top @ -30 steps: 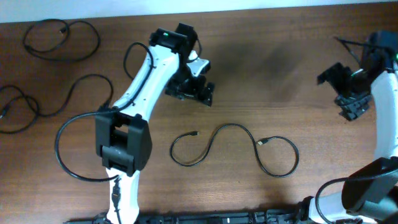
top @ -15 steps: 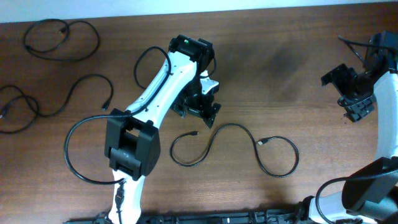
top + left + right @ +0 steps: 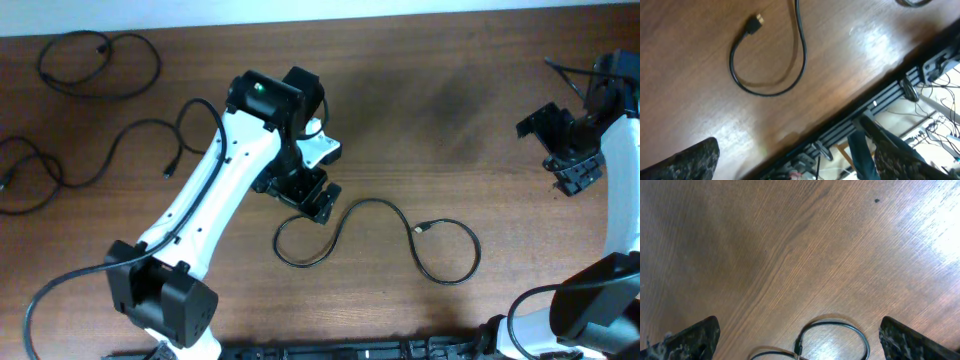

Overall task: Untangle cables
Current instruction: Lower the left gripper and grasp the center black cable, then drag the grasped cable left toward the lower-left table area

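While both arms stand over the worktop, neither holds anything.

Left hand: positioned near the worktop's centre. In its wrist view the two fingers are spread wide with nothing held between them, so it is released and empty.

Right hand: at the 3 o'clock edge of the overhead view. Its fingers are likewise spread wide, released, with nothing gripped.

Middle cable: lies flat in an S-shaped curve at about 6 o'clock from the worktop's centre, with a loop at each end. Its left loop sits directly at 6 o'clock from the left hand, and one small plug lies just beside that hand. They do not touch. The right hand is well apart from this cable.

Coiled cable: lies in loose rings at the 10 o'clock corner, separate from the others.

Wavy cable: runs along the 9 o'clock side, below the coil and apart from the middle cable. Its left end leaves the frame.
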